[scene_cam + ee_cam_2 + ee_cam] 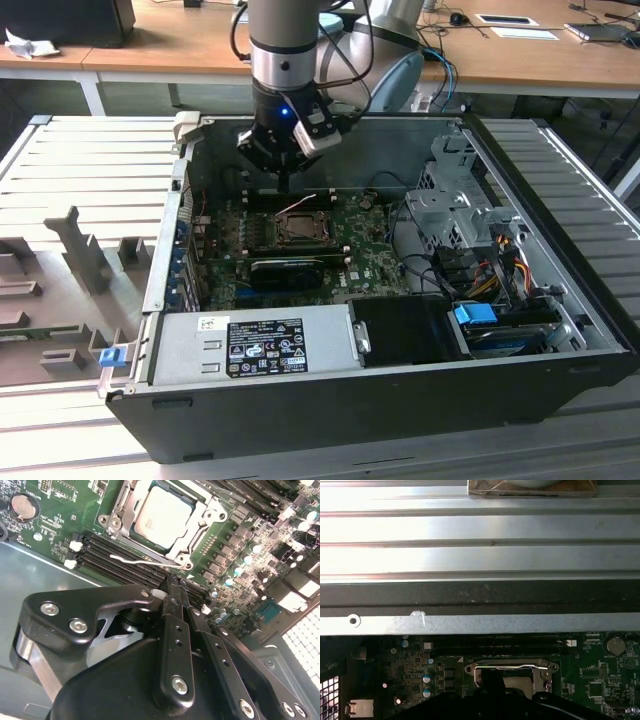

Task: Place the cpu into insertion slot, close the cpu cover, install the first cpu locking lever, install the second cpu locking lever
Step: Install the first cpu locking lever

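The gripper (288, 183) hangs low inside the open computer case (560, 330), just over the far edge of the green board (370, 262) in the exterior view. Its two black fingers (176, 605) are pressed together with nothing between them — the tips sit right by a thin wire lever (137, 561) next to the slot (197, 540) in the second wrist view.

The cpu (161, 516) already lies flat in the slot, its pale silver face up. The cover (120, 515) is down around it, and the chip shows through the big window. In the first wrist view the cover (512, 669) sits just past the gripper's black body — and the case's grey metal wall (480, 625) is beyond it. A black card (288, 270) sits on the board near the slot.
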Tool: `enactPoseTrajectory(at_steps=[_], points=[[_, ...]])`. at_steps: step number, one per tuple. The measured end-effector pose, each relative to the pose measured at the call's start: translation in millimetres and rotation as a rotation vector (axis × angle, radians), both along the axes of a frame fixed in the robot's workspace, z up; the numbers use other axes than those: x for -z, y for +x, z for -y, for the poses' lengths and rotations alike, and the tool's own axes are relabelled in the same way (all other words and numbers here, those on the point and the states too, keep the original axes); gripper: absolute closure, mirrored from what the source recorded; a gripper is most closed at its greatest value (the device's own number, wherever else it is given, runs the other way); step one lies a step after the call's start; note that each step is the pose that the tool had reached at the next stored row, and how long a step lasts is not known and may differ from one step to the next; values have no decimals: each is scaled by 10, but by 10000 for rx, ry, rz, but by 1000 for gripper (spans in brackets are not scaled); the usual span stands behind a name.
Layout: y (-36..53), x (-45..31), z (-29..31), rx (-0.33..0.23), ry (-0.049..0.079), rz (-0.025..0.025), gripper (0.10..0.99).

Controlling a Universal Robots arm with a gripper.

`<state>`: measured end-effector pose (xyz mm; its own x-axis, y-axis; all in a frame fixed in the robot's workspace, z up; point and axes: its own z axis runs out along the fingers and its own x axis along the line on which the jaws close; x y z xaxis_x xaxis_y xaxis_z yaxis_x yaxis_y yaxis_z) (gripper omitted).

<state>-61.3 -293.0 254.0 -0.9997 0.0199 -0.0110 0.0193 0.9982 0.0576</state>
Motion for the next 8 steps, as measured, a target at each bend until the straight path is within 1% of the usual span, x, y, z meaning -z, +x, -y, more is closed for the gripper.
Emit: enactPoseTrajectory(at_steps=[1,4,5,8], points=[[6,2,0,0,50,0,980],[33,11,5,-1,351,-1,980],[38,22,9,0,375,3,980],[38,68,27,-1,375,3,980]])
